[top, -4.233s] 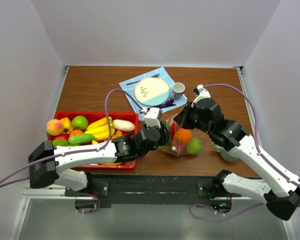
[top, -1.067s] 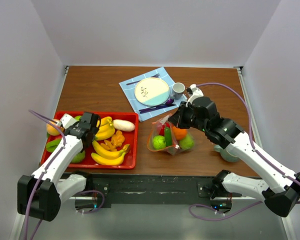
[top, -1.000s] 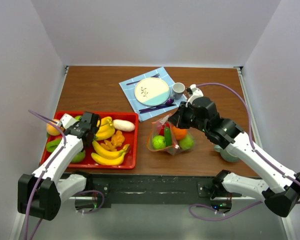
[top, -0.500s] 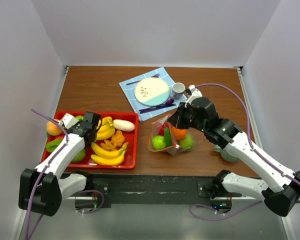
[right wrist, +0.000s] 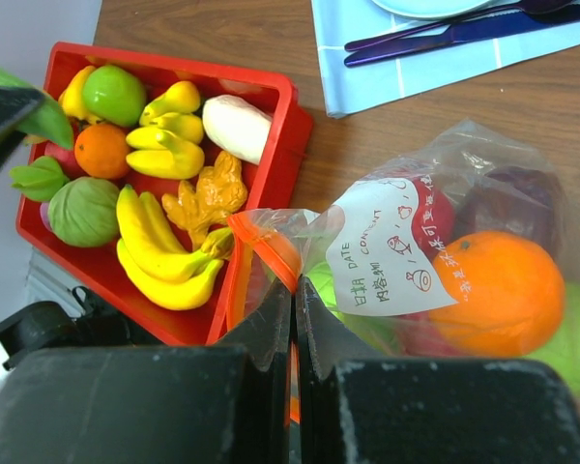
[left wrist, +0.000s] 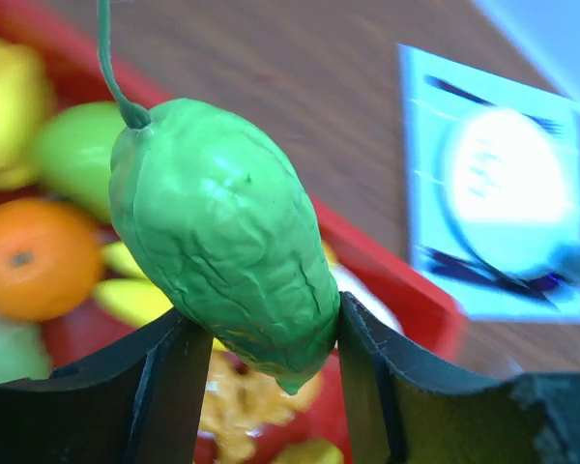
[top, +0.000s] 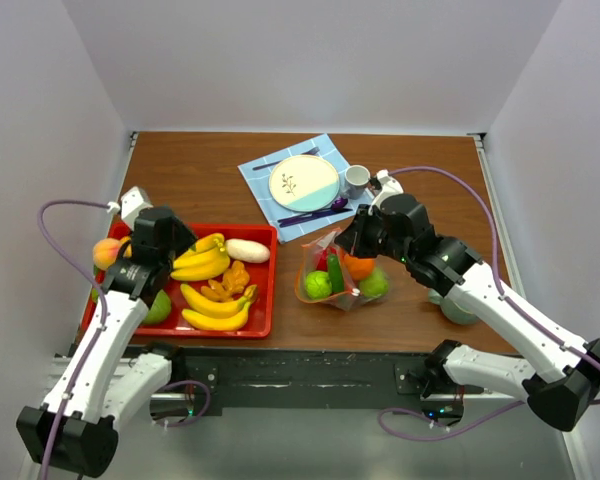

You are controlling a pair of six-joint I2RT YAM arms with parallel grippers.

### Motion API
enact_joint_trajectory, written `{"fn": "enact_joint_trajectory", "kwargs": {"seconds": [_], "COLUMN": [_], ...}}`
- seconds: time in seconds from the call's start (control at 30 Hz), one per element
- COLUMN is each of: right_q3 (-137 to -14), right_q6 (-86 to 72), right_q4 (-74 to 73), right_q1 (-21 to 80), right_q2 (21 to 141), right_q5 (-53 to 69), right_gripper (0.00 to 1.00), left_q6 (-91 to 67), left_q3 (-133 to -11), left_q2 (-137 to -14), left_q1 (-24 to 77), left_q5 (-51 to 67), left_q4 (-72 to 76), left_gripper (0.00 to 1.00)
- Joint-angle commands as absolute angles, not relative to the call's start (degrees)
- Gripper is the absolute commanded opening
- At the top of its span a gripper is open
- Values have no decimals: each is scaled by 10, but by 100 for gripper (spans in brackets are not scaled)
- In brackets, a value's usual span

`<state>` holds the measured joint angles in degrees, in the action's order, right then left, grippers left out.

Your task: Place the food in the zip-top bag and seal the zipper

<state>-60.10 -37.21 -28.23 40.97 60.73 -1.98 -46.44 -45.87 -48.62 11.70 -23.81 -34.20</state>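
Note:
The clear zip-top bag (top: 342, 278) lies right of the red tray (top: 263, 232), holding an orange (right wrist: 498, 285), a green apple (top: 318, 284), a cucumber and red pieces. My right gripper (top: 346, 243) is shut on the bag's mouth edge, pinching the orange-red zipper strip (right wrist: 271, 246) between its fingertips, as the right wrist view (right wrist: 294, 282) shows. The slider tab is not visible. My left gripper (top: 140, 268) is above the tray's left part, shut on a wrinkled green vegetable (left wrist: 222, 232) with a thin stem. Bananas (top: 212, 305), a peach (top: 105, 252) and other food stay in the tray.
A blue napkin (top: 270, 165) with a plate (top: 303, 182), purple cutlery (top: 315, 212) and a small cup (top: 356, 179) lies behind the bag. A grey-green round object (top: 458, 308) sits under my right arm. White walls close in the table's sides.
My left arm went from the bag to the tray, and in the last half second rose and drew back left with the green vegetable. The right gripper kept holding the bag's mouth.

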Motion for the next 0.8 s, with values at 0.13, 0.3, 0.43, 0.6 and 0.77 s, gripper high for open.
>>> {"fn": "enact_joint_trajectory", "kwargs": {"seconds": [0.13,0.3,0.43,0.6,0.77], "right_q3": [-641,-642,-642,-643,-644], "right_q6": [-368,-378,-381,-382,-385], "right_q4": [-280,-280,-279,-280,-278], "right_q1": [411,411,411,411,411], "right_q2": [610,610,610,611,608], "right_q5": [-50,-58,-63,-69,-67], "right_gripper": [0,0,0,0,0], "left_q6": [-329,-344,-353,-361,-369], "left_q3": [-494,-504,-508,-512,-523], "left_q2": [-482,-505,-526,-562,-612], "left_q1": [230,334,390,453,476], "left_q5": [124,208,263,283,306], "left_q4": [-191,-171,-168,-184,-178], "left_gripper": [11,11,10,10,11]}}
